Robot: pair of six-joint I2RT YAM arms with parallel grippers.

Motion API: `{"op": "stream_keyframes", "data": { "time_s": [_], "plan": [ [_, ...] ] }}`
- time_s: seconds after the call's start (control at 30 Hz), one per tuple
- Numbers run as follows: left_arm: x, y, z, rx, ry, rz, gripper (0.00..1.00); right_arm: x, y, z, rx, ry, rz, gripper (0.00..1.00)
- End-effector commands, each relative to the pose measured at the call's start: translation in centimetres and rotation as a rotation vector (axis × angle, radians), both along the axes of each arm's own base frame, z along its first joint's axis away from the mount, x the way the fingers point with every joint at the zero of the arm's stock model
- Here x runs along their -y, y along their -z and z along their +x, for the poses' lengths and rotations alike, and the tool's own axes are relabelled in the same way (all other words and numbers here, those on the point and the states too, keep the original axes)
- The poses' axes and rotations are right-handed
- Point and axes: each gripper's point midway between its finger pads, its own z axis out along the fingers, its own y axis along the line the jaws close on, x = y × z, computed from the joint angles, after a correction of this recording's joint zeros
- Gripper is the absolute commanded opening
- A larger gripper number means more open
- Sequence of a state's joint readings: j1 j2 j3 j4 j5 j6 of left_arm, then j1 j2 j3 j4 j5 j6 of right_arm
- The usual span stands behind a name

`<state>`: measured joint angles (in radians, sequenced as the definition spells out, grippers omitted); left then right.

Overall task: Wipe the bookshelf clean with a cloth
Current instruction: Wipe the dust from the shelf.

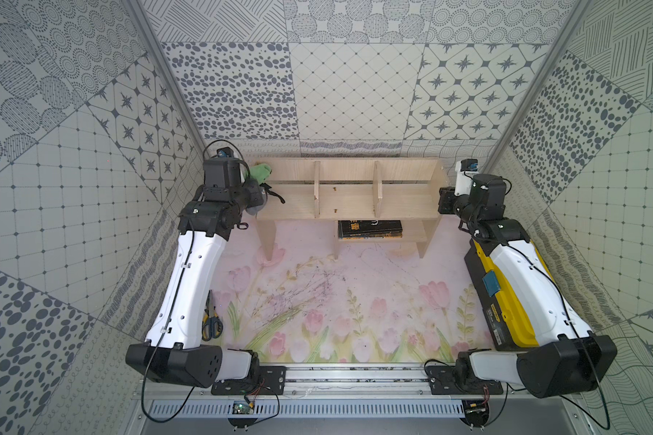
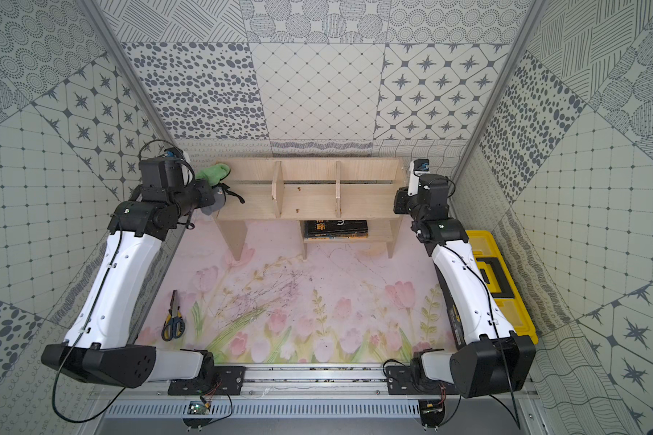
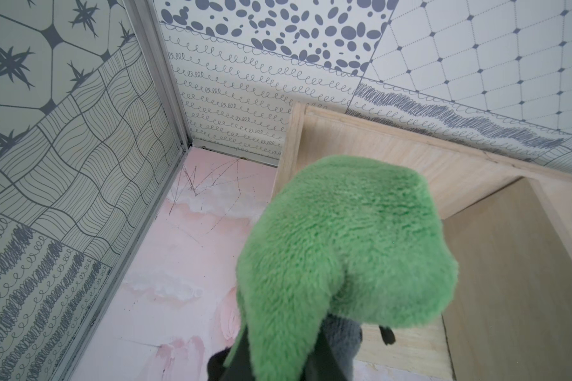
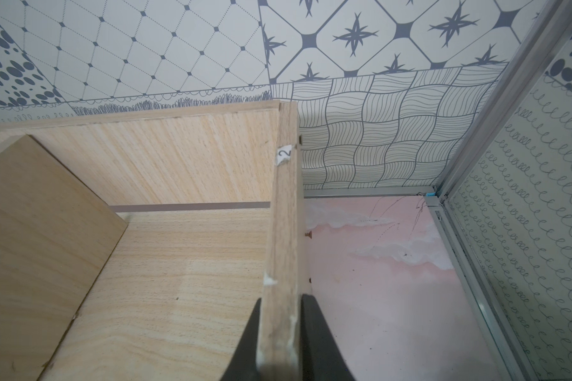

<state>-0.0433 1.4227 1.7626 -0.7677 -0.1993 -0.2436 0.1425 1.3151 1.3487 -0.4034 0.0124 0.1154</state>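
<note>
We judge the wiping to be at its start. The left gripper (image 3: 276,361) is clamped on the floppy cloth with a green fleecy face and a grey back (image 1: 261,171), which bulges over the fingers. In both top views the cloth hangs at the left end of the low, pale wood bookshelf with three compartments (image 1: 404,197), left of centre in the upper half of the frame, over the corner of the back board. Whether it touches the wood we cannot tell. The right gripper (image 4: 283,343) is closed on the front edge of the shelf's right side panel, one finger on each face, which we read as bracing the unit. The next move calls for pressing the cloth down onto the left compartment's board and dragging it rightward up to the first divider while the brace holds. A torn white sticker (image 4: 284,154) on that panel edge reads "2". A black book with yellow lettering (image 1: 370,229) lies on the short lower shelf, and a yellow and black toolbox (image 1: 517,312) at the right of the worktop carries a label; both are too small to read.
</note>
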Motion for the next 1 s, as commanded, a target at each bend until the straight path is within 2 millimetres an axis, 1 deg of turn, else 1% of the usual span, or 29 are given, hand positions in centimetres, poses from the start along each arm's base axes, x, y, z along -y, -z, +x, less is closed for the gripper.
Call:
{"op": "stream_keyframes", "data": {
  "time_s": [0.0, 0.07, 0.17, 0.23, 0.3, 0.33, 0.43, 0.63, 0.77, 0.83, 0.9, 0.97],
  "plan": [
    [-0.1, -1.3, 3.3, 0.042, -0.008, -0.096, 0.0, -6.0, 1.6, -2.1, -0.106, -0.223, 0.207, 0.0],
    [2.0, -2.4, 4.8, 0.075, 0.089, -0.172, 0.0, -6.2, 1.7, -2.0, -0.111, -0.228, 0.211, 0.0],
    [4.9, -4.6, 5.9, 0.148, 0.191, -0.267, 0.0, -6.2, 2.0, -1.8, -0.116, -0.225, 0.209, 0.0],
    [7.5, -5.8, 6.0, 0.178, 0.271, -0.301, 0.0, -6.2, 2.2, -1.6, -0.121, -0.219, 0.207, 0.0],
    [10.2, -6.4, 6.0, 0.199, 0.344, -0.311, 0.0, -6.3, 2.4, -1.4, -0.128, -0.225, 0.21, 0.0],
    [11.7, -6.4, 6.1, 0.201, 0.384, -0.314, 0.0, -6.4, 2.4, -1.3, -0.128, -0.228, 0.21, 0.0],
    [15.7, -5.5, 6.3, 0.178, 0.481, -0.324, 0.0, -6.4, 2.6, -1.2, -0.139, -0.224, 0.209, 0.0],
    [23.4, -3.7, 6.1, 0.121, 0.669, -0.267, 0.0, -6.2, 2.1, -1.8, -0.146, -0.218, 0.205, 0.0],
    [28.6, -2.1, 5.1, 0.076, 0.786, -0.111, 0.0, -6.6, 1.5, -2.0, -0.155, -0.224, 0.24, 0.0],
    [30.5, -1.1, 5.3, 0.062, 0.813, -0.052, 0.0, -6.7, 1.7, -1.9, -0.163, -0.219, 0.247, 0.0],
    [32.0, -0.6, 5.8, 0.056, 0.839, -0.031, 0.0, -6.8, 1.9, -2.0, -0.172, -0.222, 0.256, 0.0],
    [33.6, -0.6, 6.2, 0.065, 0.864, -0.035, 0.0, -7.1, 2.1, -2.0, -0.183, -0.225, 0.261, 0.0]
  ]
}}
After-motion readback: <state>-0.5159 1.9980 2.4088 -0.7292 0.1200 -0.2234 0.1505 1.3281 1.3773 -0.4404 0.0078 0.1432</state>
